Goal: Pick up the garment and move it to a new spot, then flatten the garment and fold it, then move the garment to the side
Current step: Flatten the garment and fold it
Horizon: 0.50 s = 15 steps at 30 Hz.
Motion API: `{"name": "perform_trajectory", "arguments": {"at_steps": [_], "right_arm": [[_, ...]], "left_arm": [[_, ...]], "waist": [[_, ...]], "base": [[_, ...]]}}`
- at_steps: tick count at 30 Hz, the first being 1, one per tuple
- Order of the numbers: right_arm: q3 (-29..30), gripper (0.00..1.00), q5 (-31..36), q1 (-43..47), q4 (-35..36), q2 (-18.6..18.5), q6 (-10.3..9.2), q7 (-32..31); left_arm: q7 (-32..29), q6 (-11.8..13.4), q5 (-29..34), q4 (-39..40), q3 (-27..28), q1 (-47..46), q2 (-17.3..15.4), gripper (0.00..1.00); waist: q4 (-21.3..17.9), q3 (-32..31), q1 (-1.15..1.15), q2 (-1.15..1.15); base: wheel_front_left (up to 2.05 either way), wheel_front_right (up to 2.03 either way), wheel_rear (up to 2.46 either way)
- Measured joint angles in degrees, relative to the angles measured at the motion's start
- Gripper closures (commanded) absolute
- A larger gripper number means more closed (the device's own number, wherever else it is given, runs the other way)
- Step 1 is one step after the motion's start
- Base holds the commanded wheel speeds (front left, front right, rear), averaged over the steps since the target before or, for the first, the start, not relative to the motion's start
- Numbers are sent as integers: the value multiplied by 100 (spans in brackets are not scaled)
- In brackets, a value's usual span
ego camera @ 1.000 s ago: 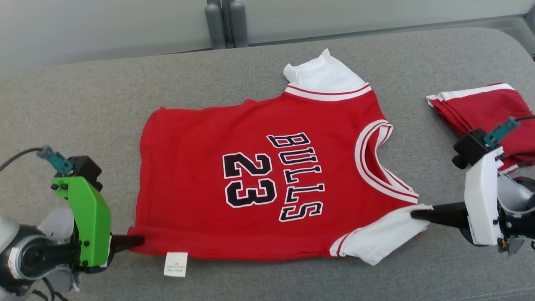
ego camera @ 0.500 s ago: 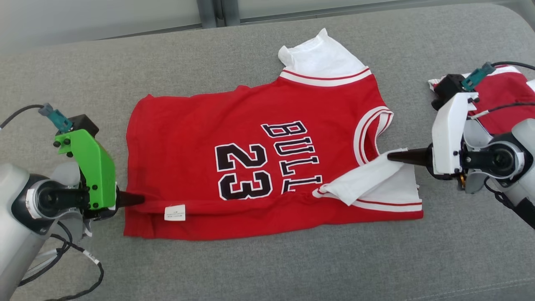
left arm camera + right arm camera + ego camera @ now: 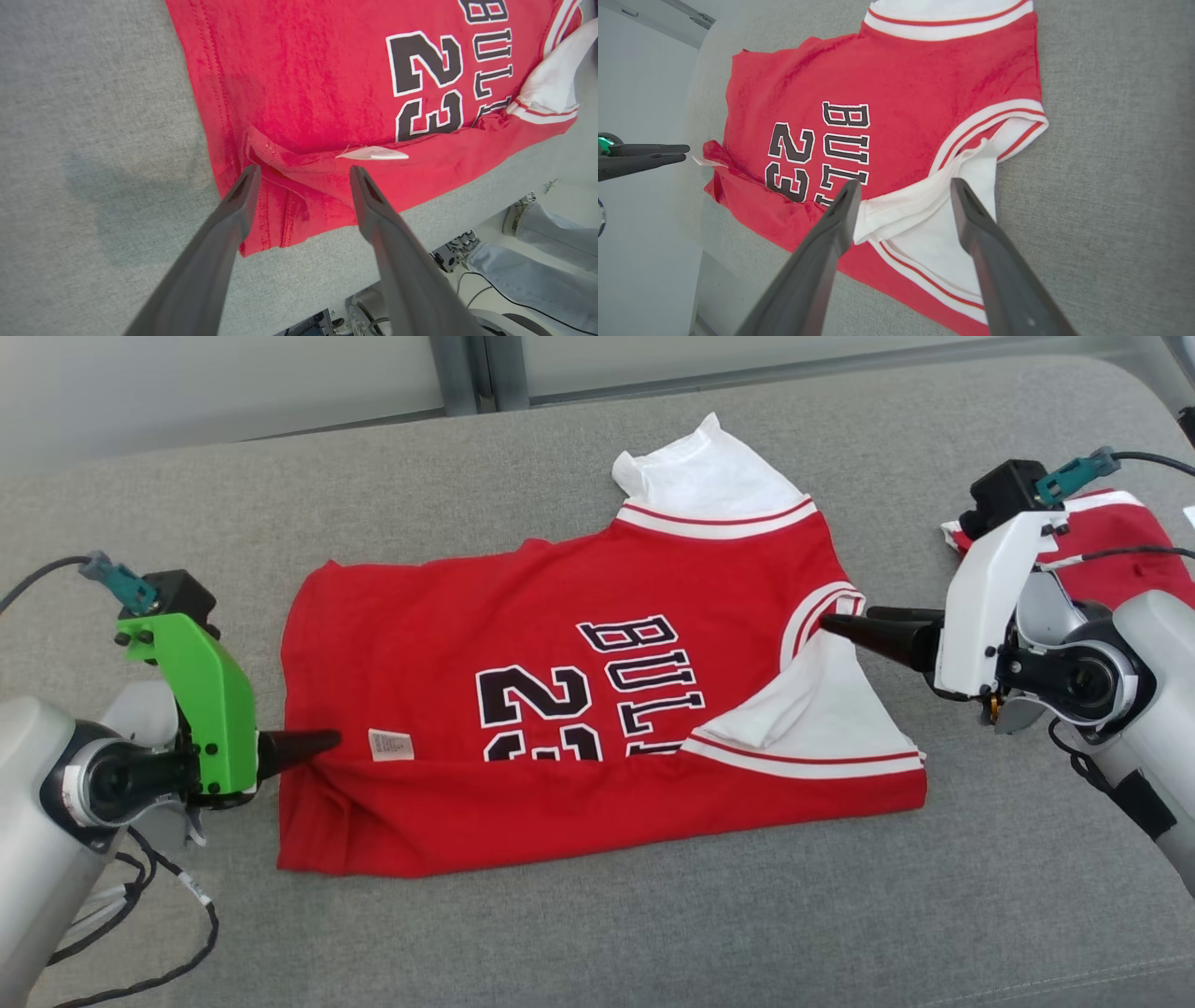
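Left gripper at nine o'clock, right gripper at three: both gape empty so your folded jersey lies undisturbed.

Left tool, right tool: newly open

Jersey lettering half hidden under fold; label print unreadable; second garment partly behind right arm.

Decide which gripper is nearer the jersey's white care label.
Left. The left gripper sits just beside the care label on the folded jersey; the right gripper is far across it, over the white sleeve.
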State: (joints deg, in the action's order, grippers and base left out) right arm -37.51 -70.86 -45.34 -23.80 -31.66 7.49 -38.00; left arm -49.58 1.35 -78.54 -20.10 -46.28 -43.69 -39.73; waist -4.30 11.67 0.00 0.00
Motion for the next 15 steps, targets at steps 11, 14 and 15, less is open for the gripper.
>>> {"name": "perform_trajectory", "arguments": {"at_steps": [11, 14, 15], "right_arm": [[1074, 0, 1161, 1281, 1210, -171, 0, 3233], [1573, 0, 1683, 1856, 1391, -82, 1, 3997], [1803, 0, 1872, 2076, 1452, 7, -2, 4222]], "left_arm": [[3338, 170, 1617, 821, 463, 649, -328, 0], [4437, 684, 2087, 1176, 679, 1043, -352, 0], [4804, 859, 2196, 1312, 758, 1217, -341, 0]], "waist": [[81, -491, 0, 0], [146, -573, 0, 0], [169, -603, 0, 0]], "base": [[0, 0, 0], [0, 0, 0], [0, 0, 0]]}}
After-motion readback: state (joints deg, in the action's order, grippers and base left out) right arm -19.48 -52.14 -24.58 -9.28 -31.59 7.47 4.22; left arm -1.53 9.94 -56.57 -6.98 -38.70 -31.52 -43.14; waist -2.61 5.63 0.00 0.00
